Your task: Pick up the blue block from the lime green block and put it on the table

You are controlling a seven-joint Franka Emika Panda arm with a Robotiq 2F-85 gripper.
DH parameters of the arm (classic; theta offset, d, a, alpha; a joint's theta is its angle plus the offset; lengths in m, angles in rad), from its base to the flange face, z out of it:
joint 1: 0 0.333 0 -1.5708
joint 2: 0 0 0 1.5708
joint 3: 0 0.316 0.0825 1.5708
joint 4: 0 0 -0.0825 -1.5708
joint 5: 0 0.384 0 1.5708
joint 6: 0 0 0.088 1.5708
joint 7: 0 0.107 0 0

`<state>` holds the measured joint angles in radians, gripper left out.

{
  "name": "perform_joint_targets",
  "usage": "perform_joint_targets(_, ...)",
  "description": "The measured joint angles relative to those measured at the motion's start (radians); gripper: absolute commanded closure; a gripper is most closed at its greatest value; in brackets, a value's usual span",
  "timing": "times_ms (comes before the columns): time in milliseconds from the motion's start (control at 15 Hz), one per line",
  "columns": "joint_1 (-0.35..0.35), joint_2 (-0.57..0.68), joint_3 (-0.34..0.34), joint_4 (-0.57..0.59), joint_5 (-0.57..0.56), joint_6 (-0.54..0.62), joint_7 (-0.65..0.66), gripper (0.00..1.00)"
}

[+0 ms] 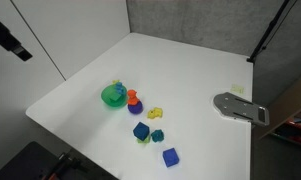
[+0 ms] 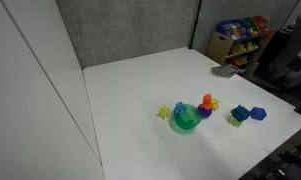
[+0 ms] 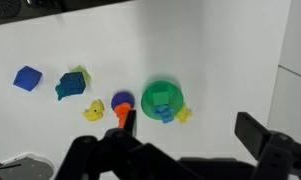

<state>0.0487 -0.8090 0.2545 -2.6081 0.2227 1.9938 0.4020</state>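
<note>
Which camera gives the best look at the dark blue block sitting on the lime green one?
The wrist view: the blue block looks largest there, seen from above, with the lime green block peeking out beside it. In both exterior views the blue block is small, with only a lime edge showing below it.

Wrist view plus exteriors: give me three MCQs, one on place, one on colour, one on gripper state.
1. The blue block sits: A on the lime green block; B on the floor; C held aloft.
2. The lone cube near the table edge is: A red; B royal blue; C white.
3. The gripper is: A shut on a block; B open, empty; C out of view.
Key: A, lime shows beneath it; B, its faces read bright blue; B, fingers stand apart, nothing between.
</note>
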Motion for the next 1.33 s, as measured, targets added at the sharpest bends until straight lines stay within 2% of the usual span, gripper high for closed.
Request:
perform_joint_targets(267,-0.089,0.088,0.001,0.035,-0.065,0.089,0.059,0.00)
perform_joint_targets(667,-0.200,0.289,0.003,0.100,-0.211,0.222,0.211,0.00)
perform_joint_targets(1000,-0.215,0.444,-0.040,0.129,-0.297,0.278,0.239,0.00)
perform_joint_targets(1333,-0.205,0.560,-0.131,0.138,-0.320,0.339,0.102,0.00)
